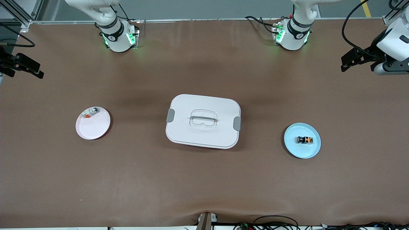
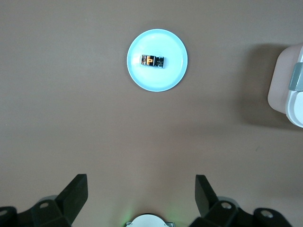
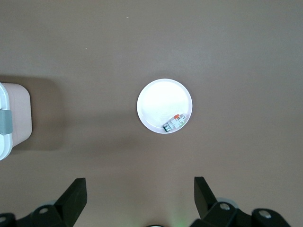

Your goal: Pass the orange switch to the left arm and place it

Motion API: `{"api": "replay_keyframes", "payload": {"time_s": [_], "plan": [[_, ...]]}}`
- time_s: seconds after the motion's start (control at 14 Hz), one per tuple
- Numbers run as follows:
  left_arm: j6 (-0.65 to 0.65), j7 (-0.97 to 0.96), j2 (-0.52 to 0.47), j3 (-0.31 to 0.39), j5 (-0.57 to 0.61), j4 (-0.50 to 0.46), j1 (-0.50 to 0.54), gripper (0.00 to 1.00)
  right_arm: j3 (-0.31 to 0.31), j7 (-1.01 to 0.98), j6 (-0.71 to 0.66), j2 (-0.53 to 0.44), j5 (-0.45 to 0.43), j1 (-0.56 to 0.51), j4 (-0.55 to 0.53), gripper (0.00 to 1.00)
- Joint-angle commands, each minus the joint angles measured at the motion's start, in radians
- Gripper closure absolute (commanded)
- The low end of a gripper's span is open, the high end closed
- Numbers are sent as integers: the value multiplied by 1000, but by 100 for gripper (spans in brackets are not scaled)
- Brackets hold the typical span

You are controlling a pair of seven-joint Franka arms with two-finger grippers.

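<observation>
Brown table [image 1: 204,185] — pink plate [image 1: 96,127] holding silvery part [image 1: 90,112], blue plate [image 1: 311,150].

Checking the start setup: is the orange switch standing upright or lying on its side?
On its side. The orange switch lies near the edge of the white plate, its orange cap facing sideways rather than upward.

My front camera sits high, facing both bases across the table [image 1: 204,191]. Each wrist camera hangs well up, looking straight down, I think. The left one frames the blue plate [image 2: 157,60] and an edge of the box [image 2: 289,85]; the right one, the white plate [image 3: 164,105] and the box's opposite edge.
</observation>
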Motion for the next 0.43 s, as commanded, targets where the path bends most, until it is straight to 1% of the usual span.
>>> {"api": "replay_keyframes", "payload": {"time_s": [0.0, 0.36], "plan": [[-22, 6, 17, 3, -9, 42, -5, 0, 11, 9, -16, 8, -5, -11, 21, 0], [-22, -6, 26, 3, -5, 71, -8, 0, 11, 9, -14, 8, -6, -11, 23, 0]]}}
